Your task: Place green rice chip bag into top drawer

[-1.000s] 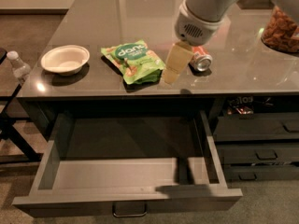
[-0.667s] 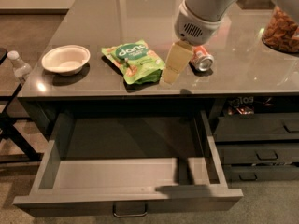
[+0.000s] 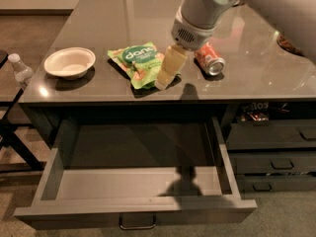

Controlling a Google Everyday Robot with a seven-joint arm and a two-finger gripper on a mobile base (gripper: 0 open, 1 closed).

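Observation:
The green rice chip bag lies flat on the grey tabletop, near its front edge, left of centre. My gripper hangs from the pale arm and reaches down at the bag's right edge, overlapping it. The top drawer is pulled wide open below the tabletop. Its grey inner floor holds nothing, and the arm's shadow falls on it.
An orange soda can lies on its side just right of the gripper. A white bowl sits on the table's left. A water bottle stands off the left edge. Narrower stacked drawers are at the right.
My gripper has moved left, away from the soda can and onto the right edge of the chip bag. The bag, the can and the drawer have not moved.

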